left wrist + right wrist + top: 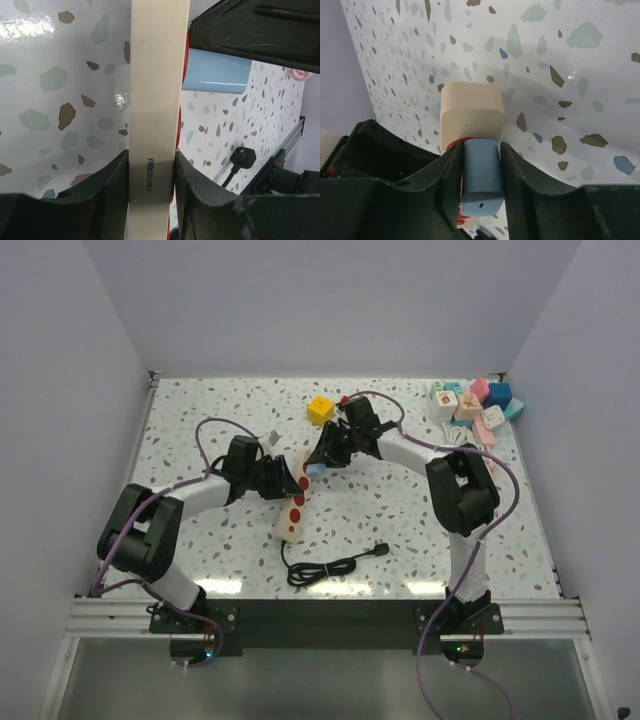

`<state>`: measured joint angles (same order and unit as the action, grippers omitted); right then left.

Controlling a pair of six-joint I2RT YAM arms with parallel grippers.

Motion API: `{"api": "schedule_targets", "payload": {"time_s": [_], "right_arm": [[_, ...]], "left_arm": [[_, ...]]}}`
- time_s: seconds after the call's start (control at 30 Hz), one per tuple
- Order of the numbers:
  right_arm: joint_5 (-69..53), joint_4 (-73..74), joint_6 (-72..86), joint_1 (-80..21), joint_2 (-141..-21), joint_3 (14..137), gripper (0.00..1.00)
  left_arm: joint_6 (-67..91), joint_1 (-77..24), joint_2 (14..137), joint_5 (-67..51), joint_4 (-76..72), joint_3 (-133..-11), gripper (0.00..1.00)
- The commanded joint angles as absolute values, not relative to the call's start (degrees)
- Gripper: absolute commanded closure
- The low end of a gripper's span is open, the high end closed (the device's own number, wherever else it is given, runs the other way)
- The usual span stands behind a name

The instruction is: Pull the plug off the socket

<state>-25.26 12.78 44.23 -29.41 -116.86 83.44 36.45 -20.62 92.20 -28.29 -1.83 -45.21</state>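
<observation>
A cream power strip [294, 505] with red sockets is held up over the middle of the table. A light blue plug [317, 469] sits in its far end. My left gripper [283, 478] is shut on the strip's sides; in the left wrist view the strip [155, 100] runs between the fingers and the blue plug [216, 74] sticks out to the right. My right gripper [326, 456] is shut on the blue plug [481, 172], with the strip's end [471, 116] just beyond it.
The strip's black cord [325, 568] lies coiled near the front edge, ending in a black plug [381, 551], also in the left wrist view [243, 158]. A yellow cube [320, 410] sits behind. Several coloured adapters [476, 405] are piled at the back right.
</observation>
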Motion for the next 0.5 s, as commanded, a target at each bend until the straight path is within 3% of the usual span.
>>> {"api": "schedule_targets", "payload": {"time_s": [0.0,0.03,0.13,0.27,0.33,0.37,0.47], "right_arm": [[-28.47,12.48,44.74,-30.23,-117.42,85.87,0.65],[-28.82,12.65,44.39,-30.23,-117.25,85.61,0.77],[-30.23,13.27,43.95,-30.32,-116.37,83.94,0.97],[-31.64,12.48,44.03,-30.41,-115.14,81.65,1.0],[-32.25,11.43,44.56,-30.32,-114.35,80.86,1.0],[-33.04,11.08,44.73,-30.41,-114.08,80.69,1.0],[-33.83,10.81,45.44,-30.32,-113.29,81.12,1.0]], "left_arm": [[37.79,-21.18,88.95,-29.27,-6.33,-47.29,1.0],[37.71,-21.18,88.86,-29.01,-6.33,-47.2,1.0],[37.79,-21.18,88.77,-28.74,-7.03,-46.93,1.0],[38.05,-21.18,89.91,-28.83,-8.61,-46.58,1.0],[37.97,-21.18,90.79,-29.18,-9.4,-46.84,0.86],[37.97,-21.18,91.4,-29.09,-9.67,-46.76,0.71],[37.88,-21.18,92.63,-29.18,-10.89,-46.67,0.47]]}}
